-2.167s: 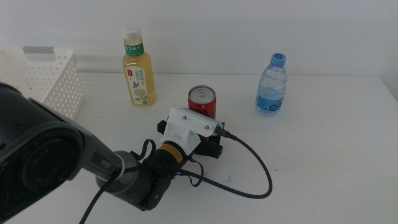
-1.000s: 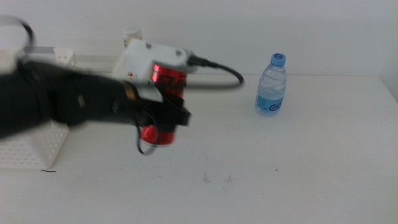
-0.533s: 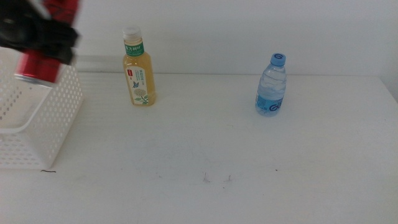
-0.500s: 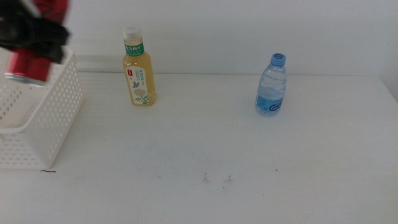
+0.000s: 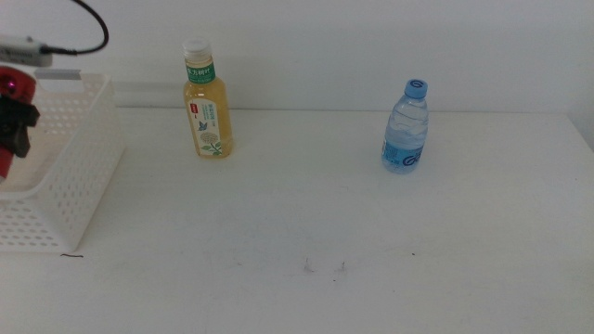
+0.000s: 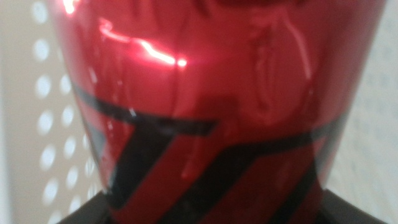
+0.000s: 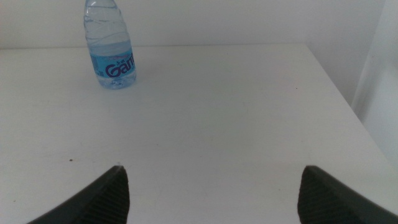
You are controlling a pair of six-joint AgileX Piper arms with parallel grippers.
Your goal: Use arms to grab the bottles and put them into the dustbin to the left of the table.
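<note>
The left gripper (image 5: 11,130) grips the shiny red soda can (image 6: 205,106) directly above the white hole-patterned plastic dustbin (image 5: 79,162) — release straight down — while the right gripper (image 7: 211,186) waits open well away from the clear blue-labelled water bottle (image 7: 111,45).

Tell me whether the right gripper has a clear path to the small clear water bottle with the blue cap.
Probably yes: the right gripper is open, facing the water bottle across bare white table, nothing between.
</note>
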